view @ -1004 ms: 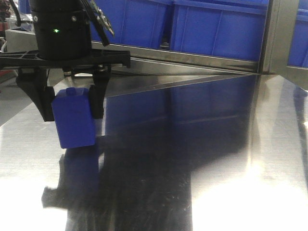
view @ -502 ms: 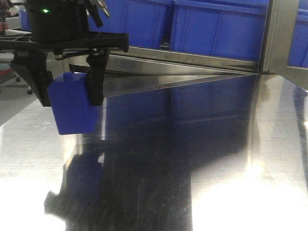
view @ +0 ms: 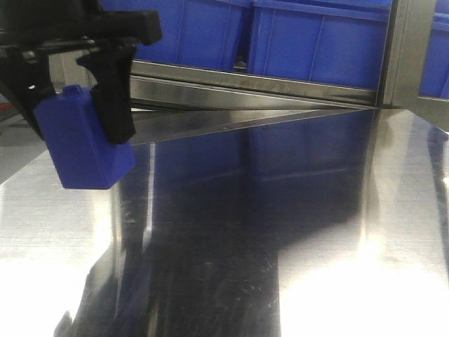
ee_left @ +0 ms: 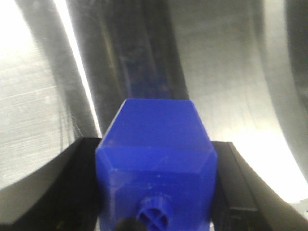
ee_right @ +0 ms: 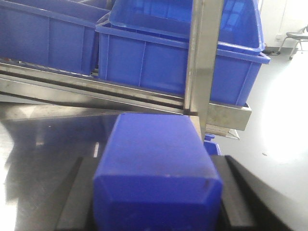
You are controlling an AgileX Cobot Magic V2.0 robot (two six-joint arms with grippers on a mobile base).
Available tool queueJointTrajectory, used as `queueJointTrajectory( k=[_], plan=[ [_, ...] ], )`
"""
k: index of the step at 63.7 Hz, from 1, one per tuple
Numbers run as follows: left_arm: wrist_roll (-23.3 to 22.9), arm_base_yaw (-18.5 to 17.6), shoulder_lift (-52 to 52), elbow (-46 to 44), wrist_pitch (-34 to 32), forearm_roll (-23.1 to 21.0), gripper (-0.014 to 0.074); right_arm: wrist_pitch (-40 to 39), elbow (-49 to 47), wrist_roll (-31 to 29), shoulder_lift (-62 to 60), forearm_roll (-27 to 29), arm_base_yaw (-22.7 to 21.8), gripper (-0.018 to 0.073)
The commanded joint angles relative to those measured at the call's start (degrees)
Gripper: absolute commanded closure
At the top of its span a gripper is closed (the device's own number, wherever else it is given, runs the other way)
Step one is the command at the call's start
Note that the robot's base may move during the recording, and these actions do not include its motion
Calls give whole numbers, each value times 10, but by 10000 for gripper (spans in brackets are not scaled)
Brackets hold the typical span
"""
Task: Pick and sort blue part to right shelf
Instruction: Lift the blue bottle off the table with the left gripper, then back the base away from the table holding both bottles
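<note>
Pinching the blue part [view: 84,151] clear of the surface [view: 316,232], our left hand [view: 74,123] spares it scraping; our right hand [ee_right: 156,204] clamps a second part [ee_right: 154,159] facing the bins [ee_right: 144,62].

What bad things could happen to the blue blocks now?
The left pincer holds the blue part tilted above the steel table; it could slip out and fall. The right pincer holds a second blue part facing the metal shelf post; moving forward could bump it.
</note>
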Motion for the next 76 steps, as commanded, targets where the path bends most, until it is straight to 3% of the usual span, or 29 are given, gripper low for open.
queueJointTrajectory(
  k=[1,15,24,44,61,76],
  plan=[
    [26,2,-53,5,-32,-9,210,-51,-17,-4,4,-5,-3,163],
    [94,16,-139,72,-138,-16,210,-51,-17,-4,4,-5,-3,163],
    [163,39,-211,144,-230,-30,210,-51,-17,-4,4,-5,-3,163],
    [179,136,-396,325,-448,-36,210,-51,-17,-4,4,-5,-3,163],
    [179,230,-532,411,-493,-32,210,-51,-17,-4,4,-5,-3,163],
    [179,276,-645,442,-495,-32,210,-51,-17,-4,4,-5,-3,163]
  ],
)
